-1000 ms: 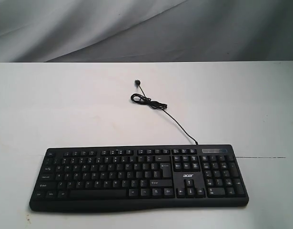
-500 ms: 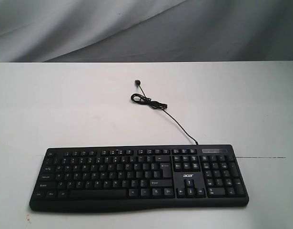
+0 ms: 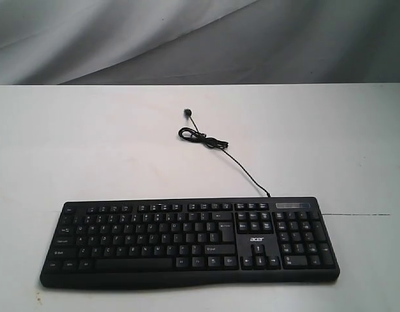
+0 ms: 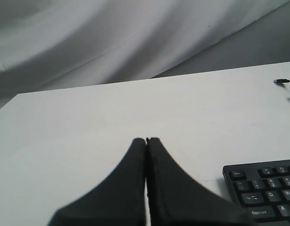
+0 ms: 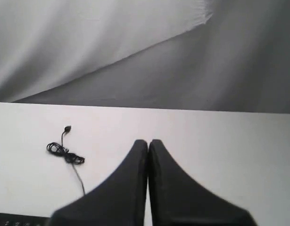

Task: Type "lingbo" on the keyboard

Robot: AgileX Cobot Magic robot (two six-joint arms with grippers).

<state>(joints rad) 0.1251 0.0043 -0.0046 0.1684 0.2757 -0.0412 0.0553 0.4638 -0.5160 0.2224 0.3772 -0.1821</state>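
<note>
A wide black keyboard (image 3: 190, 242) with a white acer logo lies near the front edge of the white table (image 3: 89, 149). Its thin black cable (image 3: 216, 146) runs back to a coiled bundle and a plug. Neither gripper shows in the exterior view. In the left wrist view my left gripper (image 4: 146, 140) is shut, empty, above bare table, with the keyboard's Esc corner (image 4: 262, 186) off to its side. My right gripper (image 5: 148, 141) is shut on nothing in the right wrist view, with the cable coil (image 5: 64, 153) to one side and a sliver of the keyboard (image 5: 12, 220) at the frame's corner.
Grey draped fabric (image 3: 186, 39) hangs behind the table's far edge. A thin dark line (image 3: 362, 214) marks the tabletop just right of the keyboard.
</note>
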